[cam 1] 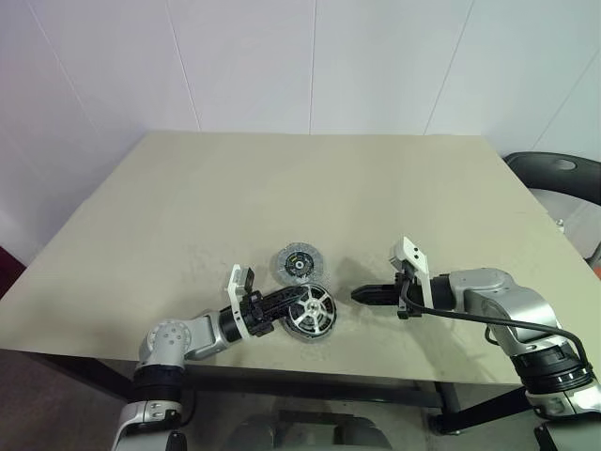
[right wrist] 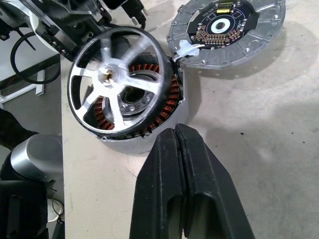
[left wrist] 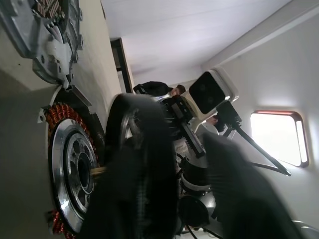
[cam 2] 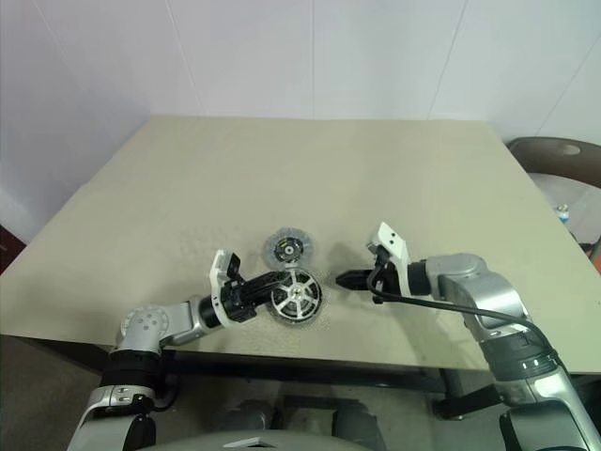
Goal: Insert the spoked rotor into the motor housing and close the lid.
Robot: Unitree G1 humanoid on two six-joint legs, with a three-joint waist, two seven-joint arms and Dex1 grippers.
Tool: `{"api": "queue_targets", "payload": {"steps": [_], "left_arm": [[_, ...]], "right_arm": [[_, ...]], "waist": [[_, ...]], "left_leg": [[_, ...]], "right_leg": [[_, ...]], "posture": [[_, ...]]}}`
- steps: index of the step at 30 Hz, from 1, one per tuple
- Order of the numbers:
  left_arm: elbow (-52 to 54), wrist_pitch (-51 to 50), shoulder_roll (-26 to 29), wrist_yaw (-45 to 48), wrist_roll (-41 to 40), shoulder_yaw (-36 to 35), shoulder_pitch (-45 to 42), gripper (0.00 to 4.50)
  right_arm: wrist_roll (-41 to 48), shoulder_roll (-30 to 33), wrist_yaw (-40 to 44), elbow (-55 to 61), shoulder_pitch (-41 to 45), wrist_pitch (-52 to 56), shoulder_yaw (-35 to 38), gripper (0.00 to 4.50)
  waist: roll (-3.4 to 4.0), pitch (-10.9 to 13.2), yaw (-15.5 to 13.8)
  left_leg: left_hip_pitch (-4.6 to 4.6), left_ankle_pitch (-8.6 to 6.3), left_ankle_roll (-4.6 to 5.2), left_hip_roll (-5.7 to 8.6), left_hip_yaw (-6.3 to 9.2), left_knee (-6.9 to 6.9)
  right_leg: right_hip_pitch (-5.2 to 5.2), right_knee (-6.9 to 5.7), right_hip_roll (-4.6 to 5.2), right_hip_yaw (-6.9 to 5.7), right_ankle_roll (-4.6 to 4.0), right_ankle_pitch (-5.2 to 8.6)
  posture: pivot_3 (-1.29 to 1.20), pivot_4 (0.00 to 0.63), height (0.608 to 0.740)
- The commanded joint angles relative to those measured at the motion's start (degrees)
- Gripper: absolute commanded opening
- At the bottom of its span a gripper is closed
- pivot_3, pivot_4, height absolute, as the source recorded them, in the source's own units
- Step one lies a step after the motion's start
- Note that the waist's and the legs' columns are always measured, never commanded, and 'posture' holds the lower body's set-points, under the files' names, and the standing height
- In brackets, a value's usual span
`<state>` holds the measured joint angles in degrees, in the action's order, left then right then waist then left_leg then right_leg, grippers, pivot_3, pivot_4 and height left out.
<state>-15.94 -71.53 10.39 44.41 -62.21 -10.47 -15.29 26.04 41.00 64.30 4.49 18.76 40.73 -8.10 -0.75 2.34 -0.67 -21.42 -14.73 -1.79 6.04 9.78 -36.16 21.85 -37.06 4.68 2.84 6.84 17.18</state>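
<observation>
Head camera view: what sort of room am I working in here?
Probably a lab or test room rather than a factory floor: a plain beige table against bare white wall panels, a dark chair off to the side, and only loose motor parts laid out.

The surface [cam 1: 310,178] lies bare beyond the lid [cam 1: 299,263] and off to both sides. Near the front edge, the lid, motor housing [cam 1: 315,331] and spoked rotor [cam 1: 311,311] crowd together between the two grippers
</observation>
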Motion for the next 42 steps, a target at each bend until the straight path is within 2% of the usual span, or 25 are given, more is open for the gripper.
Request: {"api": "queue_targets", "payload": {"steps": [1,8,15,21,24,30,34,39,42], "left_arm": [[-1.75,0.19,0.40,-1.24,0.57,-2.16,0.22,2.70],[1.48,0.06,2.43,-1.96,-0.61,-4.70,-1.22,2.70],[9.26,0.21,9.34,0.26,-1.29,-4.56,-4.58,2.70],[8.84,1.32,10.97,1.64,0.49,-4.01,-4.81,2.70],[10.30,3.21,11.10,2.23,3.53,-0.52,-3.66,2.70],[15.57,14.44,10.81,3.80,12.99,7.19,-1.83,2.70],[16.38,25.05,11.33,4.16,22.19,12.35,-0.79,1.77],[16.58,33.60,9.69,3.29,27.88,14.44,0.17,0.02],[14.63,38.07,7.06,0.81,30.03,13.18,0.12,0.02]], "right_arm": [[0.29,-0.50,-0.27,1.54,0.89,-1.01,0.70,0.00],[-0.25,-0.83,-0.22,0.74,1.32,-1.43,0.25,0.00],[-0.83,-1.26,0.08,0.05,1.64,-1.92,-0.20,0.00],[-1.16,-1.78,-0.21,-0.19,1.56,-2.21,-0.45,0.00],[-1.17,-1.65,-0.24,-0.10,1.28,-2.26,-0.21,0.00],[-1.08,-1.36,-0.28,0.23,0.97,-2.12,0.06,0.00],[-1.15,-1.26,-0.18,0.19,1.02,-2.17,0.02,0.00],[-1.26,-1.19,-0.02,0.05,1.12,-2.25,-0.12,0.00],[-1.36,-1.38,-0.12,0.09,1.06,-2.24,-0.30,0.00]], "waist": [[0.01,-0.01,-0.04],[0.01,-0.01,0.13],[-0.02,0.01,-0.22],[-0.02,0.01,-0.10],[-0.01,0.01,-0.06],[-0.02,0.02,-0.14],[-0.02,0.01,-0.17],[-0.02,0.02,-0.16],[-0.02,0.02,-0.19]], "left_leg": [[0.01,0.00,0.00,0.00,0.00,0.00],[0.01,0.00,0.00,-0.04,-0.01,0.02],[-0.06,0.00,-0.01,0.00,0.00,-0.02],[-0.05,0.00,0.00,0.03,-0.01,0.02],[-0.06,0.00,0.00,0.00,-0.01,0.03],[-0.06,0.00,-0.01,0.01,-0.03,0.00],[-0.05,0.00,0.00,0.01,-0.04,0.00],[-0.07,0.00,0.00,0.00,-0.04,0.03],[-0.07,0.00,0.00,0.01,-0.04,0.02]], "right_leg": [[-0.01,0.00,0.00,0.00,0.00,0.00],[0.00,-0.01,-0.03,0.01,0.00,0.00],[0.07,-0.02,-0.02,0.01,0.00,0.00],[0.07,0.00,-0.02,0.01,0.00,0.00],[0.11,-0.01,-0.01,0.01,0.00,-0.01],[0.08,-0.01,0.01,0.04,-0.01,0.00],[0.00,0.00,0.02,0.04,-0.02,0.00],[-0.03,0.01,0.02,0.04,-0.01,0.00],[-0.02,0.01,0.02,0.04,-0.01,0.00]], "posture": [[0.00,0.000,0.740],[0.00,0.000,0.740],[0.00,0.000,0.740],[0.00,0.000,0.740],[0.00,0.000,0.740],[0.00,0.000,0.740],[0.00,0.000,0.740],[0.00,0.000,0.740],[0.00,0.000,0.740]]}}
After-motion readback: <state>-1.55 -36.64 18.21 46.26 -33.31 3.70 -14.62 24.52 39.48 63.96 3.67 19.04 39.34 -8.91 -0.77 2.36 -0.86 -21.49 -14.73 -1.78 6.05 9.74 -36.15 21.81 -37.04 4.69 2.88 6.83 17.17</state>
